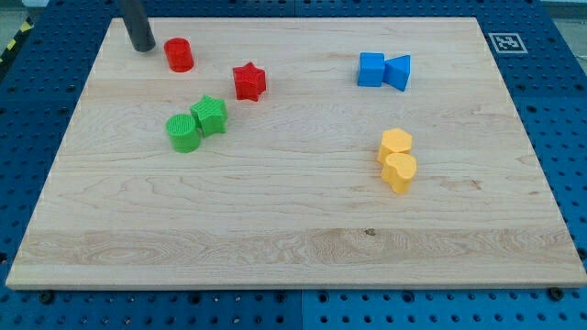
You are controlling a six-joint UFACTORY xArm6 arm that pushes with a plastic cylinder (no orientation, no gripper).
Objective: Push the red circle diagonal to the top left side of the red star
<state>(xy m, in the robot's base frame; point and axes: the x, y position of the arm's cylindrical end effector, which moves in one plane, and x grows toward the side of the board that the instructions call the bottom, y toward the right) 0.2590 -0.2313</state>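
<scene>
The red circle [179,55] stands near the board's top left. The red star [249,81] lies to its right and a little lower, with a clear gap between them. My tip [143,47] rests on the board just left of the red circle, a small gap apart. The rod rises out of the view's top.
A green circle [182,133] and a green star-like block [210,115] touch each other below the red blocks. A blue cube [371,70] and a blue wedge [399,72] sit at the top right. Two yellow blocks [397,159] touch at the right of centre. The wooden board [293,247] lies on a blue pegboard.
</scene>
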